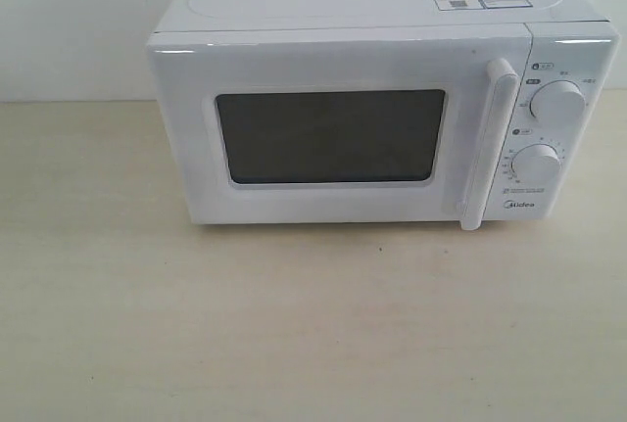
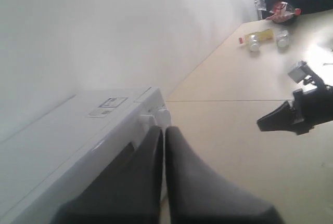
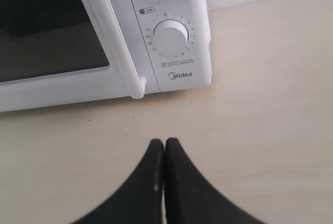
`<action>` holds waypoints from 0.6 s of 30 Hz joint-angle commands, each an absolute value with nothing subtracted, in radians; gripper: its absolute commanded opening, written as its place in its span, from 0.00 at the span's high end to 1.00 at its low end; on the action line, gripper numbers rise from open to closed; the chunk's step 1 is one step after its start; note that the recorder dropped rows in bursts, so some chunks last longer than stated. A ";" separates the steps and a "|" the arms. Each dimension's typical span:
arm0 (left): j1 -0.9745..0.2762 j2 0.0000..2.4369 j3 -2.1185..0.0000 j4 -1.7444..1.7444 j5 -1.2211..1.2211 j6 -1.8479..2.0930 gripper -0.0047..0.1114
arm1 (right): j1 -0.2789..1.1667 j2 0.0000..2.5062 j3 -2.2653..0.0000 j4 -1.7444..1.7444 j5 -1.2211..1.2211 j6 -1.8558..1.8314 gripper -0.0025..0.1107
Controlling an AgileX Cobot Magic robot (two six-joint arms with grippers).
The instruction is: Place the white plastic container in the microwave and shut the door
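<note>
One door (image 1: 328, 136), rigid, closed; I judge its bar handle (image 1: 487, 143) the hold; left gripper (image 2: 164, 129) and right gripper (image 3: 165, 141) both pinched together, empty.

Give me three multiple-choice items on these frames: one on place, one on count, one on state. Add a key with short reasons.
1. In the exterior view, where on the door is the handle?
A. left edge
B. top edge
C. right edge, beside the dials

2. How many round dials does the microwave have?
A. one
B. two
C. three

3. The door is:
A. closed
B. ajar
C. wide open

Key:
1 C, the white bar runs vertically right next to the dials.
2 B, the two dials sit one above the other.
3 A, the door sits flush with the front and no cavity shows.
</note>
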State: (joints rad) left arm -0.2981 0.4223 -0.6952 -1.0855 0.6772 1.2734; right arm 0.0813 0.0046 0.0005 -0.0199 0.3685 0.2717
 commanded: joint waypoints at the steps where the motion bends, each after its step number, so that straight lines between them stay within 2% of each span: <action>1: -0.301 0.396 -0.705 -0.912 0.584 1.290 0.93 | 0.078 0.000 0.000 -0.033 0.368 0.271 0.98; 5: -0.301 0.326 -0.713 -0.708 0.453 1.076 0.93 | 0.078 0.000 0.000 -0.033 0.368 0.271 0.98; 8: -0.284 0.254 -0.713 -0.403 0.435 0.726 0.93 | 0.078 0.000 0.000 -0.033 0.368 0.271 0.98; 11: -0.272 0.176 -0.713 -0.032 0.544 0.225 0.93 | 0.078 0.000 0.000 -0.033 0.368 0.271 0.98; 15: -0.272 0.068 -0.707 0.362 0.811 -0.492 0.93 | 0.078 0.000 0.000 -0.033 0.368 0.271 0.98; 18: -0.245 0.000 -0.665 0.386 0.825 -0.619 0.93 | 0.078 0.000 0.000 -0.033 0.368 0.271 0.98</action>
